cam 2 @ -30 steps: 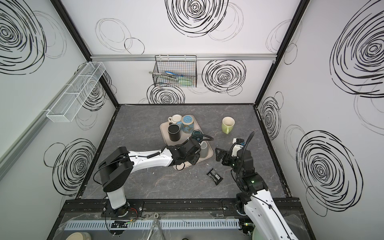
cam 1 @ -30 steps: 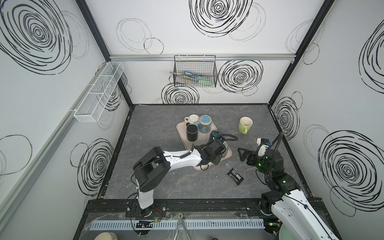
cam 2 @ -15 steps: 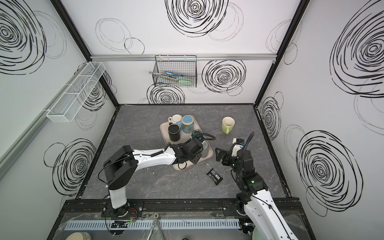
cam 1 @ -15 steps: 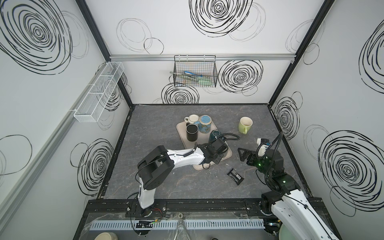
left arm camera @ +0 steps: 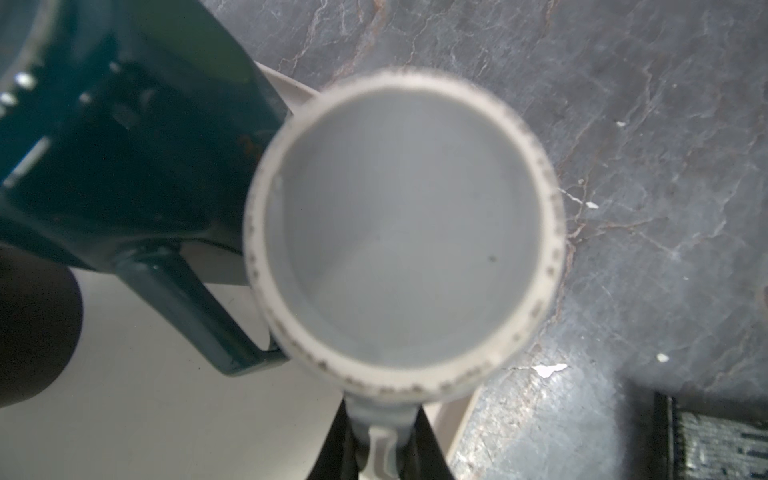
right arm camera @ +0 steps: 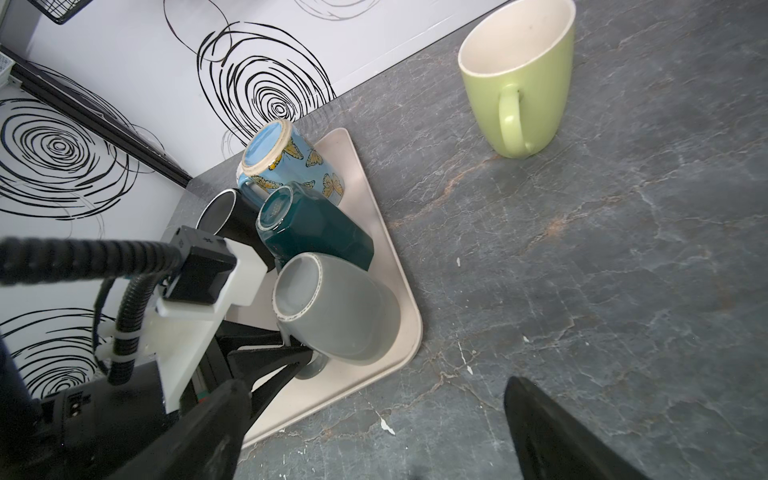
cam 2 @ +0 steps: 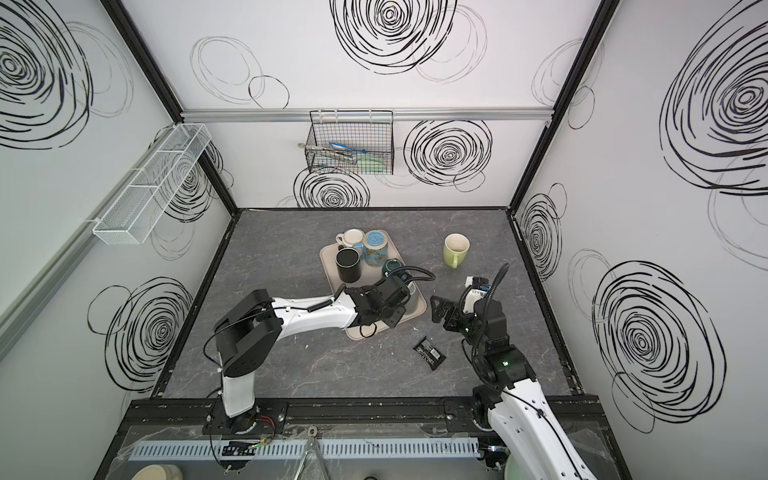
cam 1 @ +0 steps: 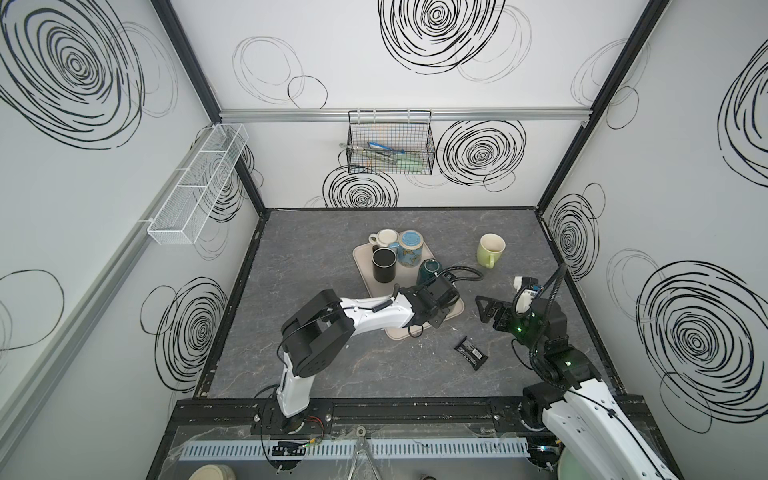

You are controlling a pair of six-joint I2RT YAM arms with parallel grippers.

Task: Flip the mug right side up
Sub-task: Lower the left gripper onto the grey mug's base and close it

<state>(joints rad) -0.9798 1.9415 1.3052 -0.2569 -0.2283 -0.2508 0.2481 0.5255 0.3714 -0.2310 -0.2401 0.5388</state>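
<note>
The grey mug (right arm camera: 336, 307) stands upside down, base up, on the near right corner of the beige tray (right arm camera: 374, 199). Its base (left arm camera: 403, 232) fills the left wrist view. My left gripper (left arm camera: 382, 436) is shut on the mug's handle (right arm camera: 309, 368), low beside the tray floor. In both top views the left wrist (cam 1: 436, 291) covers most of the mug, and only a grey sliver (cam 2: 412, 289) shows. My right gripper (right arm camera: 374, 457) hangs open over the bare table to the right of the tray (cam 1: 484, 305), holding nothing.
On the tray a dark teal mug (right arm camera: 316, 226) and a blue butterfly mug (right arm camera: 286, 162) stand upside down, close behind the grey one. A black mug (right arm camera: 224, 216) and a cream mug (cam 1: 386, 237) stand upright. A green mug (cam 1: 490, 249) stands on the table at the back right. A black packet (cam 1: 470, 353) lies in front.
My left gripper has reached a little farther over the tray and closed its fingers on the grey mug's handle. The right arm has not moved.
</note>
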